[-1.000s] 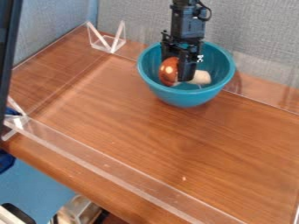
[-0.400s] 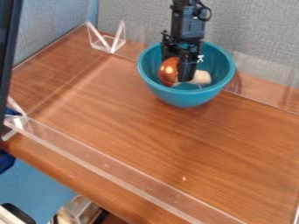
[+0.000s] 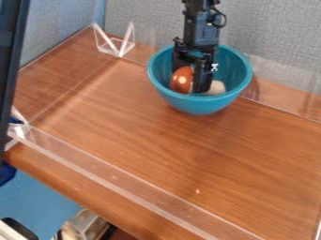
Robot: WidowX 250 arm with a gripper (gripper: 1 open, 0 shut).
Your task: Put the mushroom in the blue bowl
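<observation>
Nearest the camera, the wooden table lies bare, fenced by a low clear wall along its front edge, and nothing of the task sits out here. Further back, toward the far right, stands the bowl, upright on the table, and that is where the action is. Inside it, the mushroom shows its orange-brown cap on the left of the hollow, with a pale cream piece just to its right, likely the stem or a second small item; which one is hard to tell. The gripper reaches steeply down into the bowl from above, its dark fingers just to the right of the cap, between it and the pale piece. So the mushroom looks still held and being lowered into the bowl: the main job reads as not quite done. What seems left is for the arm to lower the mushroom, let it go and lift clear without knocking the bowl. Behind, grey-blue padding closes off the scene.
</observation>
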